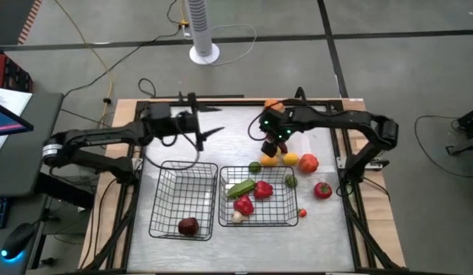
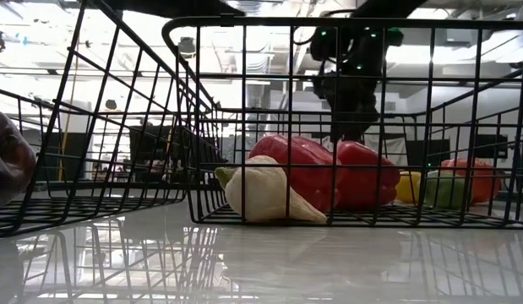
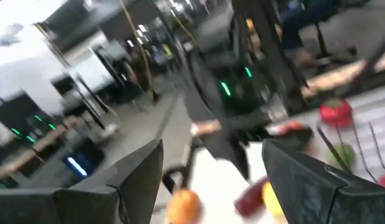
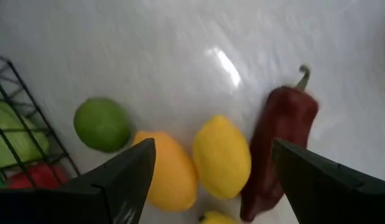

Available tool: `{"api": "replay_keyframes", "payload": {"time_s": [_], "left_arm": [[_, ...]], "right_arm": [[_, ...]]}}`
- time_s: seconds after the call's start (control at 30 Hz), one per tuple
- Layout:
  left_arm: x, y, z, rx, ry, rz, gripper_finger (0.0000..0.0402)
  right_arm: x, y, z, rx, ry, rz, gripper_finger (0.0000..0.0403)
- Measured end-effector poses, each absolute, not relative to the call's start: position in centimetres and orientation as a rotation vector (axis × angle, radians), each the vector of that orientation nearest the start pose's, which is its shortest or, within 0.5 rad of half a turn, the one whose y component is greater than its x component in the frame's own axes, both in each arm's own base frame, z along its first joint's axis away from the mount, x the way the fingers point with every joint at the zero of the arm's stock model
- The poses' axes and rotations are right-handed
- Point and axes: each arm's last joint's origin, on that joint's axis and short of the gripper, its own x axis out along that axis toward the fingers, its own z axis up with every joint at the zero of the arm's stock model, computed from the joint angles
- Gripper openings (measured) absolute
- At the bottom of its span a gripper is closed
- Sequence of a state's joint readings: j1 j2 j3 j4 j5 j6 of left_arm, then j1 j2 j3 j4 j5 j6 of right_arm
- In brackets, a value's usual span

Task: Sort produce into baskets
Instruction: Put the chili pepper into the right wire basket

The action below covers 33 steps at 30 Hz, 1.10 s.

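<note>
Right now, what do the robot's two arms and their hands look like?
Both arms are dark, jointed and slim, with black cables along them. The right hand shows small green lights on its wrist, and its two fingers are flat, dark and wedge-shaped. The left hand has the same dark fingers.

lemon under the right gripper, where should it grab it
Grip the lemon across its narrow middle, coming straight down. It lies flat with its long axis between the orange and the dark red pepper, both close alongside, so the open right gripper has little finger room at the sides and would likely need to nudge them.
</note>
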State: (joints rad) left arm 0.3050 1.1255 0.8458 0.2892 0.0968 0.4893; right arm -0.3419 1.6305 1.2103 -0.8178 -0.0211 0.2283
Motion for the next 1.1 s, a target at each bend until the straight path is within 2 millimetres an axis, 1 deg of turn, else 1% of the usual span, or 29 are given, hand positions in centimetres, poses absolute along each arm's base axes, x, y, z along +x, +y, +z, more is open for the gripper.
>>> {"api": "replay_keyframes", "payload": {"time_s": [0.13,0.2,0.3,0.47,0.63,0.7,0.77,0.9,1.1], "left_arm": [[22.4,7.6,34.7,0.469,-0.013,0.176,0.0261],[21.6,7.8,34.8,0.451,0.009,0.167,0.0261],[20.8,8.1,34.8,0.440,0.039,0.174,0.0261],[20.2,8.4,34.8,0.439,0.061,0.189,0.0261],[20.1,8.9,33.8,0.411,0.155,0.188,0.0261],[20.0,9.1,33.6,0.400,0.178,0.200,0.0261],[19.9,9.4,33.7,0.366,0.173,0.217,0.0261],[19.3,9.5,33.8,0.301,0.176,0.231,0.0261],[17.9,8.6,33.9,0.223,0.211,0.216,0.0261]], "right_arm": [[30.7,-10.8,21.7,0.455,1.294,-0.415,0.0344],[30.9,-11.1,20.9,0.458,1.335,-0.428,0.0344],[31.1,-11.9,20.0,0.451,1.368,-0.483,0.0344],[30.7,-13.7,20.2,0.439,1.369,-0.600,0.0344],[29.7,-16.0,20.0,0.463,1.365,-0.644,0.0344],[29.6,-16.9,19.4,0.472,1.370,-0.636,0.0344],[29.7,-17.3,18.9,0.473,1.373,-0.625,0.0344],[30.2,-17.2,17.4,0.495,1.418,-0.534,0.0344],[30.7,-17.3,15.4,0.463,1.477,-0.474,0.0344]]}}
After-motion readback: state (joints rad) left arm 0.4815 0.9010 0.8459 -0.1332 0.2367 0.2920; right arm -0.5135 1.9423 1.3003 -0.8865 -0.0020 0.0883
